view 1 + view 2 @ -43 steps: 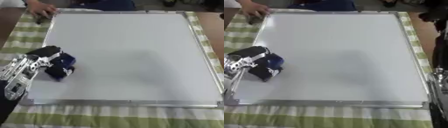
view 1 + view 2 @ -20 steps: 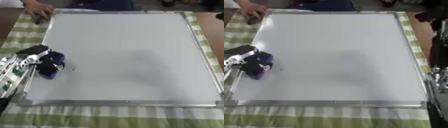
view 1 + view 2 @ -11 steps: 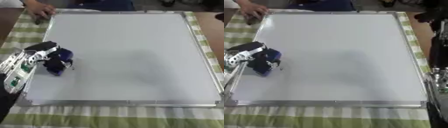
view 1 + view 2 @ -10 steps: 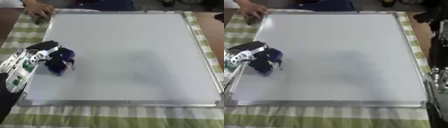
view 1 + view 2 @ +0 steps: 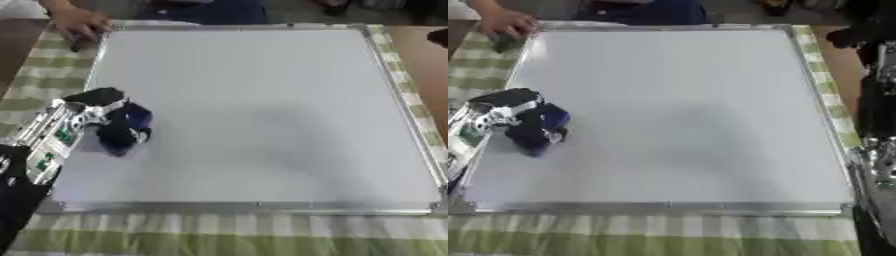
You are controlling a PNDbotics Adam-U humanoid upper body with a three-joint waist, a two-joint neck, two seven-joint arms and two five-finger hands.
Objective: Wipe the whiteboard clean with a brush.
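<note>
Whiteboard (image 5: 262, 110) lies flat on the striped desk (image 5: 219, 235), apparently clean. Left robot hand (image 5: 92, 107), fingers curled round the dark blue brush (image 5: 122, 131), has slid slightly inward from the left edge, so wiping continues. Right robot hand shows at the right eye view's right edge.

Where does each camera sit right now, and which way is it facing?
Left eye view: in the head, looking down at the whiteboard; the left hand comes in from the lower left, curled on the dark blue brush.
Right eye view: beside it, facing the same way; the right arm lines the right edge, its hand partly seen.
Shared: whiteboard, brush, left hand, striped cloth.
</note>
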